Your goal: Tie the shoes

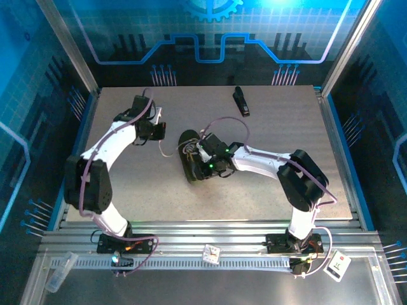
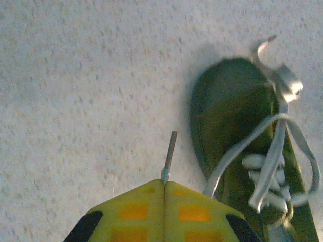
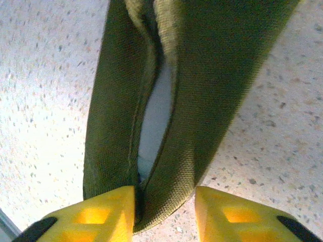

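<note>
Step in hand, as judged: drawing one lace out sideways from the shoe (image 1: 189, 159) to begin the knot. The shoe lies sole down near the middle of the table (image 1: 286, 127).

The right gripper (image 3: 164, 204) straddles the shoe's fabric wall at one end, with its jaws set narrow. Whether they press the fabric or merely flank it cannot be told. This grip should be firm before any pull, or the shoe will likely slide.

The left gripper (image 2: 164, 184) sits left of the shoe and apart from it, jaws fully closed on the stiff lace tip (image 2: 170, 146). The pull should be low and steady, because a hold on the tip alone may slip.

The laces (image 2: 275, 151) lie in loose loops over the shoe's top and are not yet knotted.

Containers: the shoe is the only hollow item. In the right wrist view its opening is squeezed to a slit showing pale lining. Nothing else is visible inside.

A black clip (image 1: 241, 101) lies beyond the shoe, well apart.
</note>
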